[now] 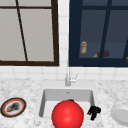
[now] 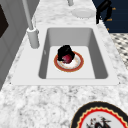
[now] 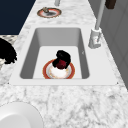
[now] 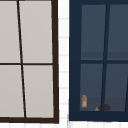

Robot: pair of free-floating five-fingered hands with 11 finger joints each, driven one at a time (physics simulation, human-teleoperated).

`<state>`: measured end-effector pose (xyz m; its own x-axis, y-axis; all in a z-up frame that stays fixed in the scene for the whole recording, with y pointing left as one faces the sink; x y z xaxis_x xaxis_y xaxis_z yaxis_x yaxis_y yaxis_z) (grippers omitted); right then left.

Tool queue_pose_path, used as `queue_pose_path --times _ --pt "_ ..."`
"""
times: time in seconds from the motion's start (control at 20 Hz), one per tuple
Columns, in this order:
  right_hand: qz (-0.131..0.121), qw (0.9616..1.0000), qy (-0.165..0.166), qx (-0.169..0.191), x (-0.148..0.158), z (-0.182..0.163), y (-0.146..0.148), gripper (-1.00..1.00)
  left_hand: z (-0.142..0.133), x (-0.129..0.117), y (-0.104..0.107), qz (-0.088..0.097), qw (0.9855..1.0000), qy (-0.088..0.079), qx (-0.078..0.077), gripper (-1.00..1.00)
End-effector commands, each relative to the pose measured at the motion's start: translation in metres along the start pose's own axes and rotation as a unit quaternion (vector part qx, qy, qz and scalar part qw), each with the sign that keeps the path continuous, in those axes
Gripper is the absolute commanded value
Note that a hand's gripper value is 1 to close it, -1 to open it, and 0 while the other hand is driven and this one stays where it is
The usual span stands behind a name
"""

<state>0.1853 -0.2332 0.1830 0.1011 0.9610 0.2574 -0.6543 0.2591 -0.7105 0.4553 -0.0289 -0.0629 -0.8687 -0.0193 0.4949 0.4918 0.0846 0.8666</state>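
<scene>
In the sink [image 2: 100,62] lies a red-rimmed plate [image 2: 77,63]. Just above it my left hand [image 2: 65,51] is curled over a small dark red ball [image 2: 66,59]; the right side view shows this hand [image 3: 63,56], the ball [image 3: 60,64] and the plate [image 3: 47,71] too. In the front view a big red ball [image 1: 67,114] covers the basin's front, and a bit of the left hand [image 1: 71,100] peeks over it. My right hand [image 1: 93,112] hangs at the sink's right front corner with relaxed fingers and holds nothing; it also appears in the side views [image 2: 103,10] [image 3: 6,53].
A patterned plate [image 1: 13,107] lies on the marble counter left of the sink, a plain white plate [image 1: 121,113] to its right. The faucet [image 1: 68,77] stands behind the basin. Behind the dark window [image 4: 100,62] are a small jar [image 1: 83,47] and a dark fruit [image 1: 105,53].
</scene>
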Motion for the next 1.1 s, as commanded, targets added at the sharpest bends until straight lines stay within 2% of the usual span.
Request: queue_pose_path --times 0.0,0.05,0.3,0.4,0.45,0.5,0.6,0.65,0.7,0.75,0.8,0.9,1.05 --pt "0.000 1.0000 0.000 0.000 0.000 0.000 0.000 0.00 0.001 -0.023 -0.022 -0.010 0.9999 0.002 0.006 1.00" --pt "0.000 1.0000 0.000 0.000 0.000 0.000 0.000 0.00 0.001 -0.027 -0.030 -0.017 0.9998 0.005 0.005 1.00" --pt "0.000 1.0000 0.000 0.000 0.000 0.000 0.000 0.00 -0.009 -0.039 -0.022 0.011 0.9997 0.022 0.003 1.00" --pt "0.000 1.0000 0.000 0.000 0.000 0.000 0.000 0.00 -0.010 -0.032 -0.024 0.012 0.9997 0.020 -0.002 1.00" --pt "0.000 1.0000 0.000 0.000 0.000 0.000 0.000 0.00 -0.008 -0.032 -0.024 0.012 0.9998 0.015 0.001 1.00" --pt "0.000 1.0000 0.000 0.000 0.000 0.000 0.000 0.00 -0.006 -0.024 -0.026 0.007 0.9999 0.009 0.006 1.00" --pt "0.000 1.0000 0.000 0.000 0.000 0.000 0.000 0.00 -0.005 -0.011 -0.026 -0.004 0.9999 0.009 0.003 1.00" --pt "0.000 1.0000 0.000 0.000 0.000 0.000 0.000 0.00 -0.004 -0.011 -0.017 0.006 0.9999 0.008 -0.003 -1.00" --pt "0.000 1.0000 0.000 0.000 0.000 0.000 0.000 0.00 -0.003 -0.006 0.010 -0.027 0.9973 0.011 -0.068 -1.00" --pt "0.000 1.0000 0.000 0.000 0.000 0.000 0.000 0.00 -0.002 0.001 0.023 -0.064 0.9952 0.021 -0.072 -1.00" --pt "0.000 1.0000 0.000 0.000 0.000 0.000 0.000 0.00 -0.004 0.005 0.032 -0.072 0.9943 0.023 -0.075 -1.00" --pt "0.000 1.0000 0.000 0.000 0.000 0.000 0.000 0.00 -0.004 0.010 0.047 -0.065 0.9950 0.022 -0.073 -1.00" --pt "0.000 1.0000 0.000 0.000 0.000 0.000 0.000 0.00 -0.004 0.018 0.052 -0.055 0.9950 0.022 -0.080 -1.00"
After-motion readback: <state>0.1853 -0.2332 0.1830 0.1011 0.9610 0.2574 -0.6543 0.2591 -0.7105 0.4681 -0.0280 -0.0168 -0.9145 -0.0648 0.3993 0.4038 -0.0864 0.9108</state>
